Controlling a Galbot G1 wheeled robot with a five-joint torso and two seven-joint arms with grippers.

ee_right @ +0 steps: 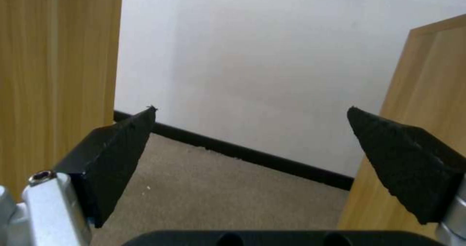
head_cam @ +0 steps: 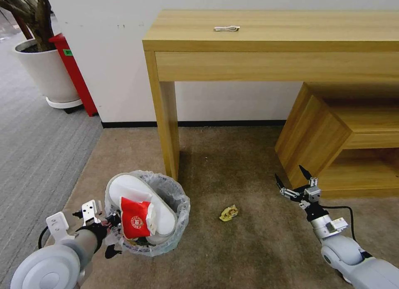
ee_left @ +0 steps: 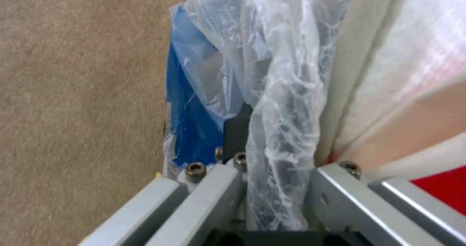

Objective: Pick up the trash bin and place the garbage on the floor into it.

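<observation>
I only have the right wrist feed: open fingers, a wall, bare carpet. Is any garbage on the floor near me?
Observer: Yes, one crumpled yellow scrap lies on the carpet, between the bin and your right gripper.
Operator: Where's the bin exactly?
Observer: By the desk leg, on the robot's left. The left gripper is clamped on its bag-lined rim.
Operator: What's in it?
Observer: A white slipper and a red wrapper stick out of the top.
</observation>
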